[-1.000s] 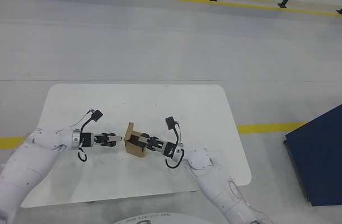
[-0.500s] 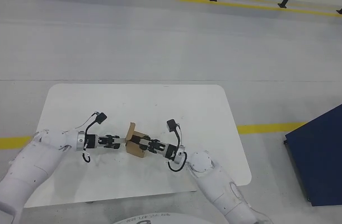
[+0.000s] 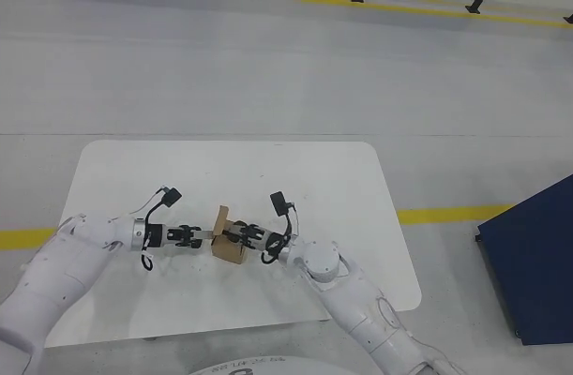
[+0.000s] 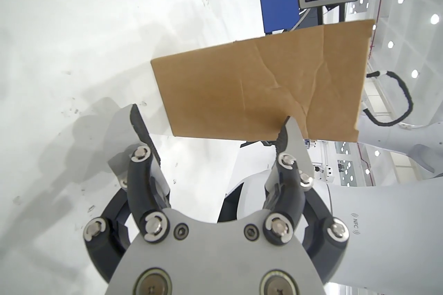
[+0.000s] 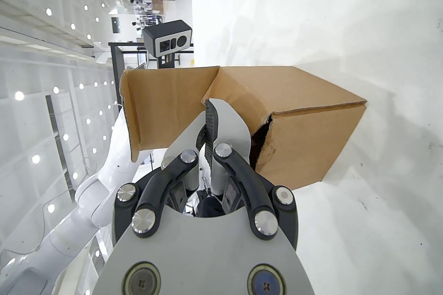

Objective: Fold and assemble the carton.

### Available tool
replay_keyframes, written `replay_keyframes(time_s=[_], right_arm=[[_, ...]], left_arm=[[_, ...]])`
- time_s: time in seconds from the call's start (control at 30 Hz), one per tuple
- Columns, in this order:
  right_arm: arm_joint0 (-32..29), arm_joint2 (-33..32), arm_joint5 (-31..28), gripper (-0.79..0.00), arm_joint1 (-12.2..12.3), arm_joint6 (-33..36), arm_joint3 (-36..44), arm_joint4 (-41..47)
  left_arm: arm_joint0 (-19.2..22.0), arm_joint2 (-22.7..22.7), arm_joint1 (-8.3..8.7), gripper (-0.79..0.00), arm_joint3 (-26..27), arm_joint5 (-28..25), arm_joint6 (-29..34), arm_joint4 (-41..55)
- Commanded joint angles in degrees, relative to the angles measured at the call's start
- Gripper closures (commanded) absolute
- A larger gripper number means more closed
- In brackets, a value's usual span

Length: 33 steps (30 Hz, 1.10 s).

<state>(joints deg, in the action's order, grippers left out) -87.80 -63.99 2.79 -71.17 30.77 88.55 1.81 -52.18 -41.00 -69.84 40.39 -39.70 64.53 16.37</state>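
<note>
A small brown carton [image 3: 227, 244] stands in the middle of the white table [image 3: 295, 169], one flap [image 3: 218, 217] raised. My left gripper [image 3: 204, 237] is at its left side. In the left wrist view this gripper [image 4: 213, 128] is open, and one fingertip [image 4: 289, 132] touches the lower edge of a creased carton panel [image 4: 263, 85]. My right gripper [image 3: 243, 236] comes in from the right. Its fingers [image 5: 214, 123] are shut together, with the tips against the crease between the raised flap [image 5: 162, 109] and the carton body [image 5: 304, 134].
The table's near edge [image 3: 267, 323] runs just below both arms. A dark blue panel [image 3: 544, 253] stands on the floor to the right of the table, with a yellow floor line [image 3: 450, 214] beside it.
My left gripper has moved right, up to the carton. The right arm has shifted left and drawn its wrist closer to the carton. The carton has hardly moved.
</note>
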Motion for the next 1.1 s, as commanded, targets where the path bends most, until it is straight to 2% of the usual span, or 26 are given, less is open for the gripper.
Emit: replay_keyframes(time_s=[0.0,0.13,0.23,0.33,0.57,0.8,1.07], right_arm=[[0.39,0.26,0.89,0.0,-0.02,0.04,0.02,-0.14],[0.75,0.69,1.39,0.0,-0.01,0.1,-0.07,-0.49],[0.95,0.88,1.66,0.0,0.01,0.14,-0.14,-0.53],[1.21,1.04,1.73,0.0,0.05,0.41,-0.22,-0.68],[1.63,1.05,2.11,0.0,0.15,0.72,-0.39,-0.41],[1.76,0.94,1.59,0.0,0.21,0.57,-0.58,0.38],[-2.64,-2.97,-6.84,0.0,1.2,1.67,-0.22,2.91]], left_arm=[[0.23,0.19,-0.21,-0.665,-0.33,0.06,-0.01,-0.05],[0.94,0.78,-0.71,-0.646,-1.01,0.18,0.22,-0.59],[1.62,1.35,-1.18,-0.471,-1.3,-0.23,-0.19,-1.4],[2.24,1.86,-1.68,-0.388,-1.85,-0.37,-0.33,-1.39],[3.41,2.87,-2.56,-0.342,-2.78,-1.38,-1.34,-1.86],[3.57,3.64,-2.92,-0.339,-2.89,-2.85,-2.8,-0.87],[3.61,4.71,-2.65,-0.379,-2.58,-3.52,-3.46,0.63]])
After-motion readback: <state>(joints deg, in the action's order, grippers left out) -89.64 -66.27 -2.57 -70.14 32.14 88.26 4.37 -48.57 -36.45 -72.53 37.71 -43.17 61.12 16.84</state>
